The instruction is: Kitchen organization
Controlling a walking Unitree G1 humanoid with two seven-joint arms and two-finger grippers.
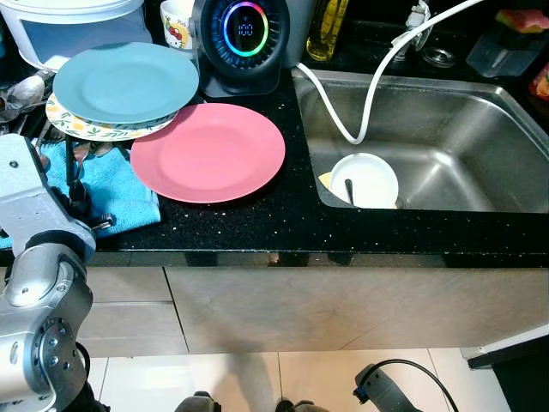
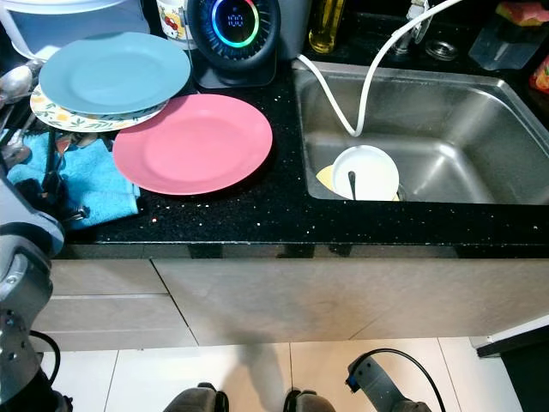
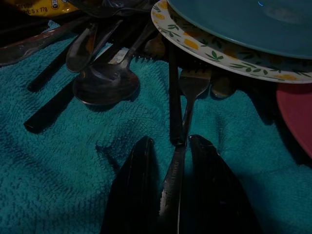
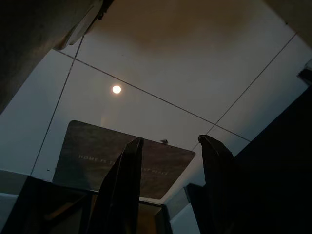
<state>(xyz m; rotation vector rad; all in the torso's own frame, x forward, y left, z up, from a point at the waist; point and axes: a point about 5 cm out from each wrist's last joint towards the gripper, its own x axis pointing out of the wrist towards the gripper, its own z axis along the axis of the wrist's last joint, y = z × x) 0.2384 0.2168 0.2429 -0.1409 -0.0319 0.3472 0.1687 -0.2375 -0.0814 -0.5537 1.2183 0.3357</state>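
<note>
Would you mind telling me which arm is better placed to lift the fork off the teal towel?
Left. The left gripper already straddles the fork handle on the teal towel, beside the plates. The right gripper hangs low, facing the floor.

Ring-lit display [image 1: 245,29] on the black appliance glows with digits, maybe "180", too blurred to be sure. Yellow packet [image 3: 36,6] reads "x 77g". Floor mat [image 4: 122,163] reads "HOME IS", the rest too dim.

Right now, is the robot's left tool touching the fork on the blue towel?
Not touching. In the left wrist view, the left tool has its two black fingers open on either side of the fork handle lying on the towel.
</note>
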